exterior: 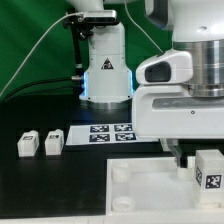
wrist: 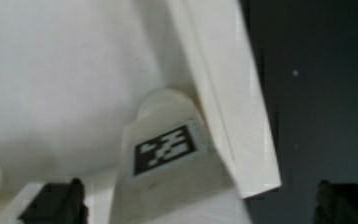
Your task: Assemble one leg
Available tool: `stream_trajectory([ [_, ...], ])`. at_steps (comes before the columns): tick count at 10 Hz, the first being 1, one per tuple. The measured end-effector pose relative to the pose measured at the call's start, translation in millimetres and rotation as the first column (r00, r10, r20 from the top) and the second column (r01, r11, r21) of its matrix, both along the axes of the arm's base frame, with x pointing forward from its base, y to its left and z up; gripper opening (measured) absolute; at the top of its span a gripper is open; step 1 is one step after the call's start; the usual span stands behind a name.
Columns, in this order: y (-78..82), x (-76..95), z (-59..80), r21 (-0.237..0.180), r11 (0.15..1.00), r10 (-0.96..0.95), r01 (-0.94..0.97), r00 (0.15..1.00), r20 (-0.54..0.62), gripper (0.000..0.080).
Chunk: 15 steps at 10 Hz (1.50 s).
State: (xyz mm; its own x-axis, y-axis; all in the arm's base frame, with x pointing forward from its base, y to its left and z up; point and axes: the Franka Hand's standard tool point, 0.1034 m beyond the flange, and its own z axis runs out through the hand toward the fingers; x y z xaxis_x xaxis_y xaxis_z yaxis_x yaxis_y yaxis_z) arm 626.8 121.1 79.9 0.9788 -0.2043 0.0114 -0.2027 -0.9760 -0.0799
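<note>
One leg (exterior: pixel 208 170), a small white block with a black-and-white tag, stands upright on the far right part of the large white tabletop (exterior: pixel 150 200). My gripper (exterior: pixel 200 160) hangs over it with its jaws spread to either side. In the wrist view the leg (wrist: pixel 167 150) lies between my dark fingertips (wrist: pixel 51 203), with a gap showing on both sides, beside the tabletop's edge (wrist: pixel 220 90). The gripper (wrist: pixel 197 208) is open. Two more legs (exterior: pixel 27 144) (exterior: pixel 53 142) stand on the black table at the exterior view's left.
The marker board (exterior: pixel 108 133) lies flat behind the tabletop. The robot's base (exterior: pixel 105 70) stands at the back. Round corner sockets (exterior: pixel 122 176) show on the tabletop's left side. A green curtain hangs behind.
</note>
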Motion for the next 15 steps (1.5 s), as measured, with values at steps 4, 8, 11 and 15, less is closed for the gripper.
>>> stream_trajectory([
  [4,-0.3,-0.6,-0.7,0.006,0.991,-0.136,0.136,0.991,-0.013,0.0304],
  [8,-9.9,0.9,-3.0,0.056,0.770,-0.631,0.636,0.771,-0.086,0.0302],
  [11,-5.6,-0.8,-4.2,0.036,0.384,-0.905,0.923,0.384,-0.185,0.0300],
  [15,-5.0,-2.4,-5.1,0.050,0.510,-0.844,0.859,0.510,-0.166,0.0559],
])
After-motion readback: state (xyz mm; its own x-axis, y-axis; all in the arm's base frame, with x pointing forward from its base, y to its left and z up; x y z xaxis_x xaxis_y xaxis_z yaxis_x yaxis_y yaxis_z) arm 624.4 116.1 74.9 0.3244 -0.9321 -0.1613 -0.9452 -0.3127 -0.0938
